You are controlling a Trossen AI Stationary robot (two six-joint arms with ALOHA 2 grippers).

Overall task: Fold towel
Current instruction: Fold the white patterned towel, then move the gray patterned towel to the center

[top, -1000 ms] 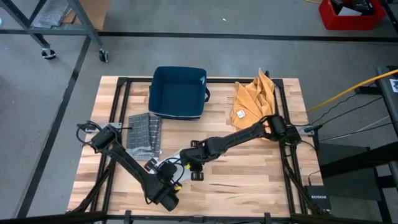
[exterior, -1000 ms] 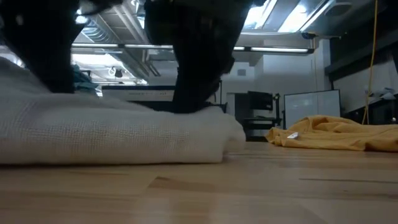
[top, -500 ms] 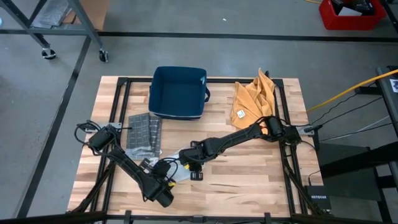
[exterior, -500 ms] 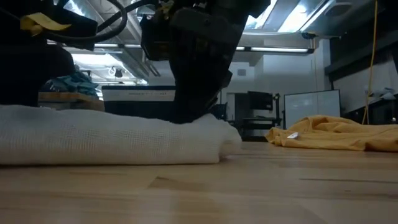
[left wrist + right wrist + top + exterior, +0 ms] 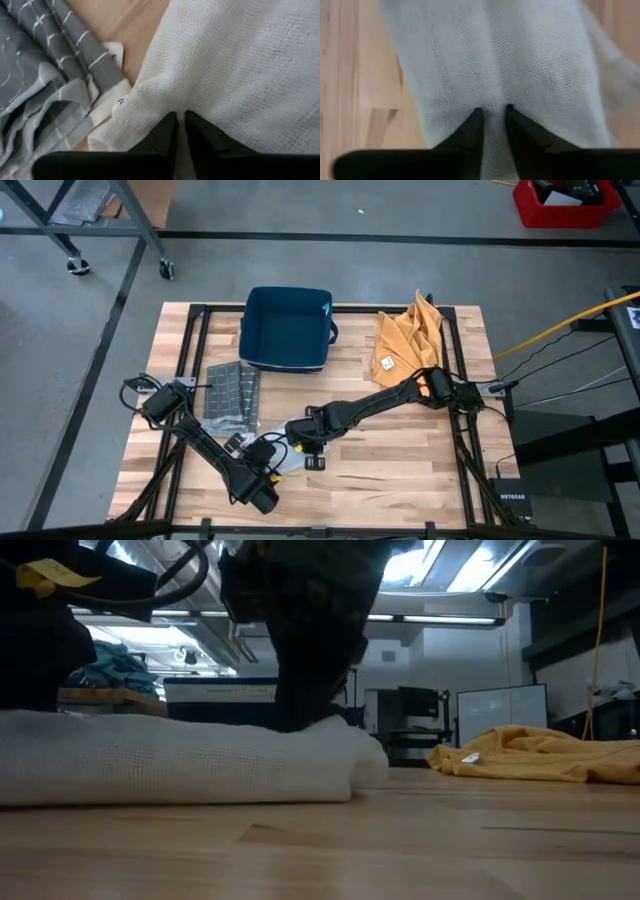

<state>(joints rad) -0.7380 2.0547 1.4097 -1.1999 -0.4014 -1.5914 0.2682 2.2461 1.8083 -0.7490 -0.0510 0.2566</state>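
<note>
The white towel [image 5: 495, 65] is pinched by the right gripper [image 5: 492, 122], fingers nearly together with a ridge of cloth between them. Right beside it, the left gripper [image 5: 181, 125] is pressed into the same towel, fingers narrow on a fold. Just past that, a grey checked cloth [image 5: 45, 85] is lying against the towel's edge. Farther off, a blue bin [image 5: 287, 328] and a yellow cloth [image 5: 405, 340] are seen.

Your clear lane is the bare table [image 5: 400, 465] at lower right of the high view. The bin [image 5: 286, 328] blocks upper centre, the orange cloth [image 5: 405, 340] upper right, the grey cloth [image 5: 231, 394] centre left. Both arms cross the lower middle.
</note>
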